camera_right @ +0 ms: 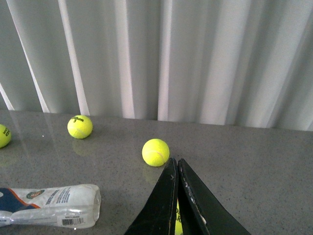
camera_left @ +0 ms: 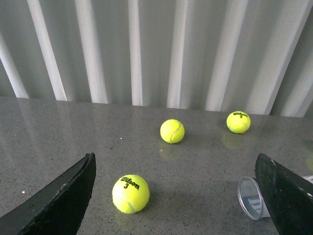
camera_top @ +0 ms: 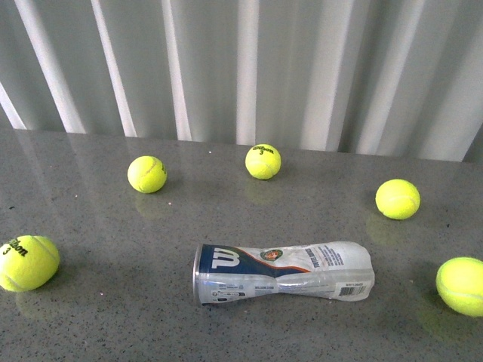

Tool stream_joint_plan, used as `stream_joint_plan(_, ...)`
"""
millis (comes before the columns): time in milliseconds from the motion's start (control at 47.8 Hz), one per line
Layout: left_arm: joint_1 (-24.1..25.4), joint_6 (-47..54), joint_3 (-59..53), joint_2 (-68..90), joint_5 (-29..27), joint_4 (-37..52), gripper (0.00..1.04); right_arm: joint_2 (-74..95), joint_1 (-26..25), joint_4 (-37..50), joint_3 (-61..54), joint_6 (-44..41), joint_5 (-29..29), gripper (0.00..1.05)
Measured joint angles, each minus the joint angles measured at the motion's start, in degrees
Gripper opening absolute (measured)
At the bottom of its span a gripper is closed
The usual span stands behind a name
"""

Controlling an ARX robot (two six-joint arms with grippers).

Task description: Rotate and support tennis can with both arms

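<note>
The tennis can (camera_top: pixel 283 271) lies on its side on the grey bench (camera_top: pixel 113 324), at about 6 o'clock in the front view. Its metal rim (camera_top: pixel 198 275) points to 9 o'clock, and its dented clear end points to 3 o'clock.

Five yellow balls sit around it, and none touch it. The ball marked 3 (camera_top: pixel 29 262) is at 9 o'clock. The others are at 11 (camera_top: pixel 147 174), 12 (camera_top: pixel 263 161), 2 (camera_top: pixel 398 199) and 3 o'clock (camera_top: pixel 460 285).

The left end effector (camera_left: pixel 174 157) is released, with its fingers wide apart and nothing between them. The right end effector (camera_right: pixel 176 161) is clenched, with its fingers pressed together.

A white curtain (camera_top: pixel 241 68) hangs behind the bench.
</note>
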Motion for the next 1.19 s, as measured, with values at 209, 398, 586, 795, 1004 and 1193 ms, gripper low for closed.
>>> stream_joint_plan(209, 0.0, 0.0, 0.0, 0.0, 0.0, 0.0, 0.98, -3.3, 0.0, -3.15, 0.0, 0.0, -0.02, 0.03)
stream_joint_plan(398, 0.0, 0.0, 0.0, -0.07, 0.02, 0.0, 0.98, -12.94, 0.0, -13.14, 0.02, 0.07, -0.04, 0.03)
stream_joint_plan(586, 0.0, 0.0, 0.0, -0.07, 0.0, 0.0, 0.98, -12.94, 0.0, -13.22, 0.02, 0.07, -0.04, 0.1)
stream_joint_plan(795, 0.0, -0.02, 0.0, -0.07, 0.0, 0.0, 0.98, -12.96, 0.0, -13.22, 0.02, 0.09, -0.04, 0.44)
stream_joint_plan(1004, 2.73, -0.79, 10.1, 15.67, 6.49, -17.42, 0.98, -12.98, 0.0, -13.22, 0.02, 0.09, -0.22, 0.83)
stream_joint_plan(1193, 0.98, -0.9, 26.62, 43.01, 11.37, -0.44, 0.98, -12.98, 0.0, -13.22, 0.02, 0.15, -0.07, 0.97)
